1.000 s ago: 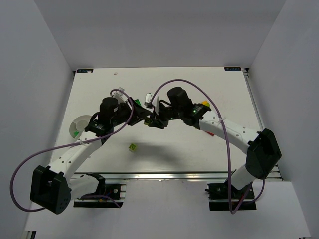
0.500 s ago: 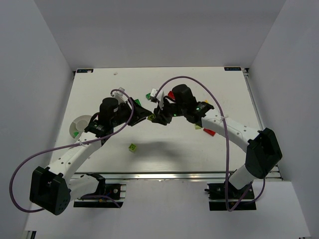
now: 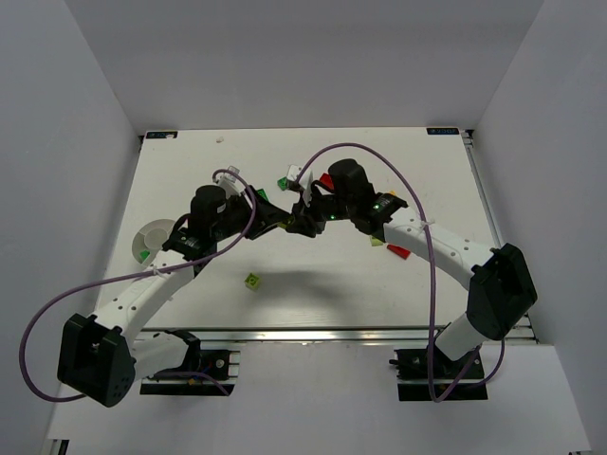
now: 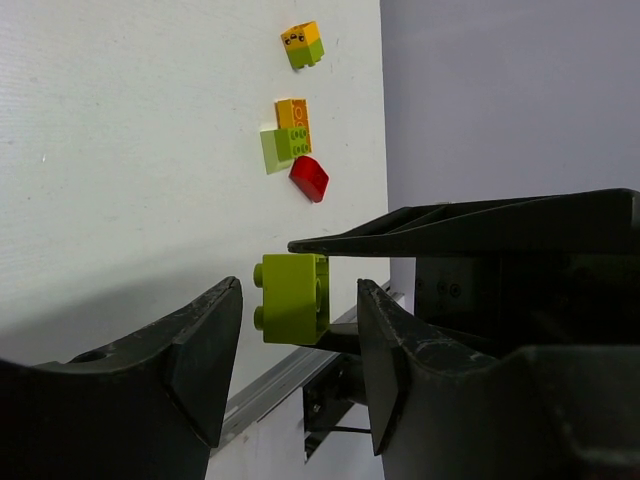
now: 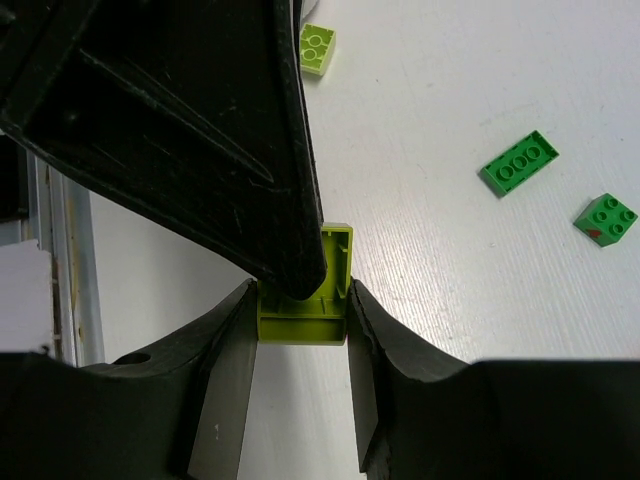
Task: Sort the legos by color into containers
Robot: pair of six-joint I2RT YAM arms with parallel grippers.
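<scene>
Lime brick (image 4: 292, 298) clamped in my right jaws at mid-desk (image 3: 332, 275), my left jaws spread wide either side of it, white dish (image 3: 142, 242) well apart beside my left arm (image 3: 152, 284)

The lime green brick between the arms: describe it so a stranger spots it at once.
Find the middle of the white table, where the two arms meet. There the lime green brick is pinched in the right end effector, between the left end effector's open fingers. Only this brick is gripped; the other bricks lie loose.
</scene>
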